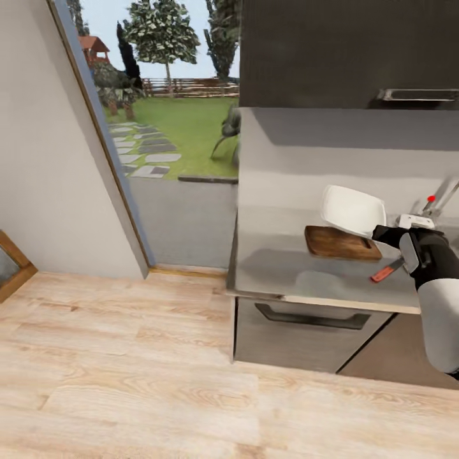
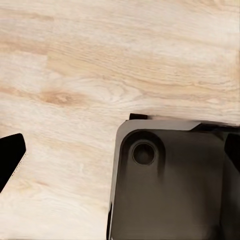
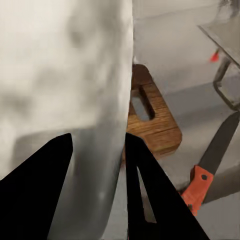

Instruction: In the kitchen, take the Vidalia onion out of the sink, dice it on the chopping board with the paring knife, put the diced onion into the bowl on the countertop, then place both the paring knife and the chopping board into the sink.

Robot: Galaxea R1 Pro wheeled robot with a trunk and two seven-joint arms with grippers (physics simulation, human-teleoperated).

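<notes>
The white bowl point(image 1: 352, 210) is tilted up on its edge over the far end of the brown chopping board point(image 1: 341, 243) on the grey countertop point(image 1: 280, 268). My right gripper point(image 1: 384, 233) is shut on the bowl's rim point(image 3: 97, 150), one black finger point(image 3: 45, 185) on each side. The paring knife point(image 3: 206, 167) lies beside the board, its red handle point(image 1: 382, 274) toward the counter's front. Of the sink, the chrome tap point(image 1: 441, 194) with its red knob shows at the far right. The onion is out of view. My left gripper point(image 2: 120, 155) hangs open over the floor.
A dark drawer front point(image 1: 306, 325) sits under the countertop and dark wall cabinets point(image 1: 344, 51) hang above. To the left a glass door point(image 1: 172, 127) looks onto a garden. Light wood floor point(image 1: 127, 370) spreads in front. A dark grey rounded part point(image 2: 170, 185) lies under the left wrist.
</notes>
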